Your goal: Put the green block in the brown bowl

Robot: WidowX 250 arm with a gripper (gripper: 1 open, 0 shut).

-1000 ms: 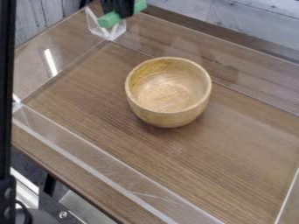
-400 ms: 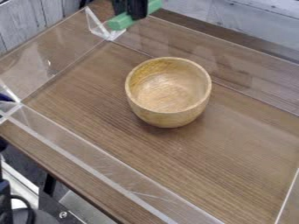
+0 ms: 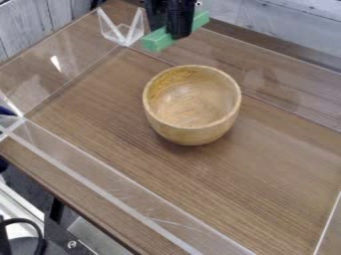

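The brown bowl (image 3: 192, 103) sits upright on the wooden tabletop, near the middle of the camera view, with nothing inside it. At the top of the view my gripper (image 3: 170, 32) hangs above the table, up and to the left of the bowl. It is shut on the green block (image 3: 162, 39), whose lower end sticks out below the dark fingers (image 3: 177, 18). The block is in the air, short of the bowl's far rim. Most of the arm is cut off by the top edge.
A clear acrylic wall (image 3: 54, 70) runs along the left side and front (image 3: 120, 204) of the wooden table (image 3: 266, 179). A transparent corner piece (image 3: 120, 30) stands at the back left, beside the gripper.
The gripper has carried the green block to the right and slightly down in the view, from the back left corner toward the bowl. The bowl has stayed put.
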